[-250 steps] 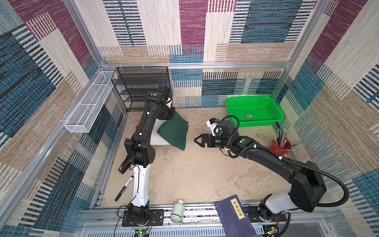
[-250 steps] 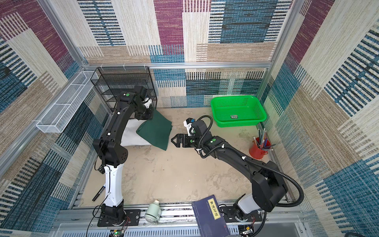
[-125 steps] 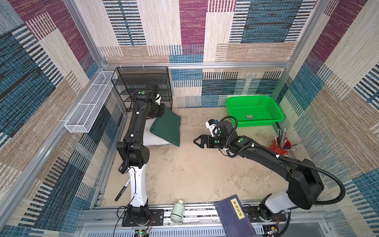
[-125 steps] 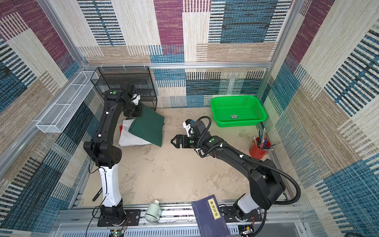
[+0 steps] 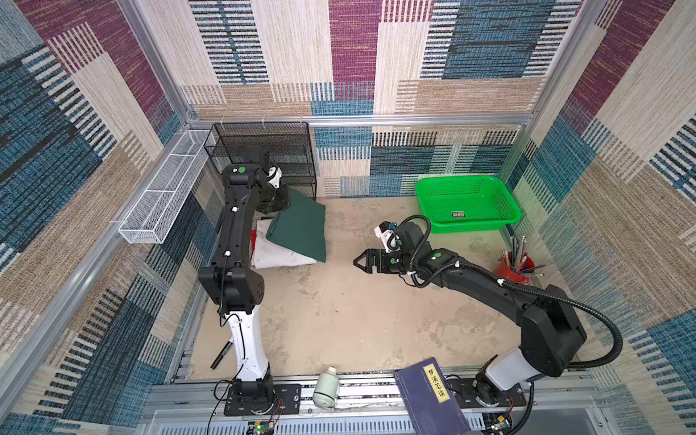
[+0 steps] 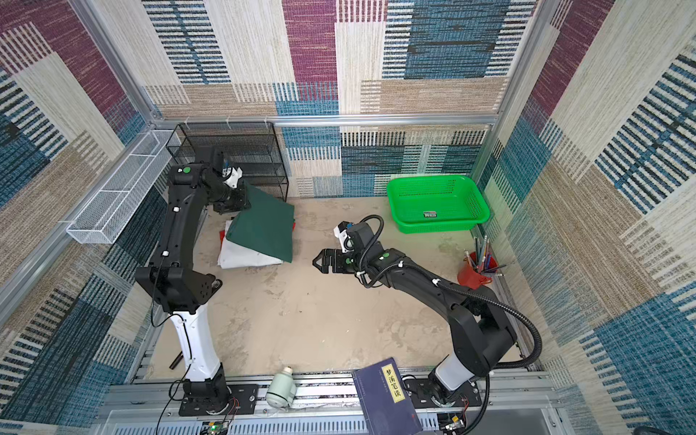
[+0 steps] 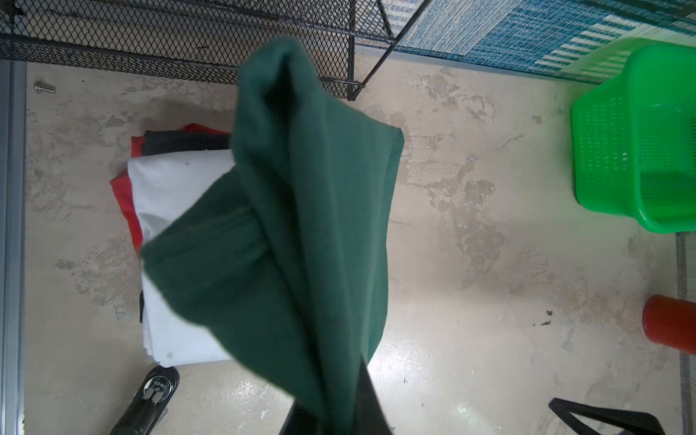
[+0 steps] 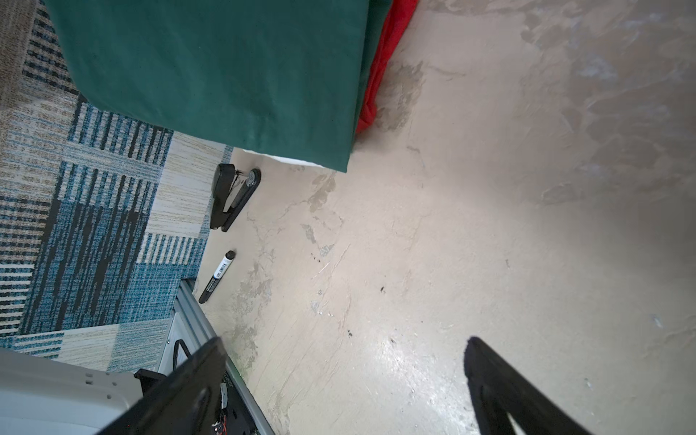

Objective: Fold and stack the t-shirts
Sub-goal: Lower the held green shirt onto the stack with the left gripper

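Dark green t-shirt (image 5: pixel 301 229) hangs from my left gripper (image 5: pixel 279 201), which is clenched on its raised far corner. The cloth slants down over the white t-shirt (image 5: pixel 280 258) and red t-shirt (image 7: pixel 124 196) stacked at the far left. My right gripper (image 5: pixel 358 260) gapes wide and empty over bare table (image 5: pixel 339 320), right of the stack.

Blk L arm (image 5: pixel 233 226) & R arm (image 5: pixel 486 281), white base links (image 5: pixel 248 346), green dots (image 5: pixel 241 169), ribbed cables (image 5: pixel 619 344).

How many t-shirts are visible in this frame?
4. The dark green shirt, held by the left end effector, hangs over the stack; white, black and red lie stacked beneath. More may be hidden underneath.
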Controlling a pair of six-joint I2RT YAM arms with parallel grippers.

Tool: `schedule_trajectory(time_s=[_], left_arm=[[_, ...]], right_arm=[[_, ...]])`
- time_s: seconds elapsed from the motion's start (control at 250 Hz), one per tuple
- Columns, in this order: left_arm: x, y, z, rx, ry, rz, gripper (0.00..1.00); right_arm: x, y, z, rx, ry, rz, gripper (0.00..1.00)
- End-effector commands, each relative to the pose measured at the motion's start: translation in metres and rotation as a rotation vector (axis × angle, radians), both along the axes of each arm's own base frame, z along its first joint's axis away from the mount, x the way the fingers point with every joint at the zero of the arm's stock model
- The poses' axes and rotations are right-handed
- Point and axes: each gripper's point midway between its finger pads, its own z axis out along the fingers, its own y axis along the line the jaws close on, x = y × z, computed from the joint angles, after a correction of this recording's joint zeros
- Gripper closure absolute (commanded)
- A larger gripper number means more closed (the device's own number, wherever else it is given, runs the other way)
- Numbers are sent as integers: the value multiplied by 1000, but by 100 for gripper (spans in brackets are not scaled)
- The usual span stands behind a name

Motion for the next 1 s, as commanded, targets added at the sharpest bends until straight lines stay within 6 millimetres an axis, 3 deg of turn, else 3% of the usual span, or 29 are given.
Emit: schedule_trajectory(time_s=[0.0, 0.332, 0.616, 0.996], left_arm=[[4, 6, 6, -26, -32, 12, 100], [2, 37, -7, -14, -4, 55, 100], [10, 63, -32, 4, 37, 63, 100], [23, 86, -60, 45, 73, 57, 100]], right_arm=[[4, 8, 6, 30, -4, 15, 1], [13, 17, 3, 21, -5, 27, 1], [23, 26, 9, 33, -34, 49, 1], [32, 42, -11, 26, 20, 80, 1]])
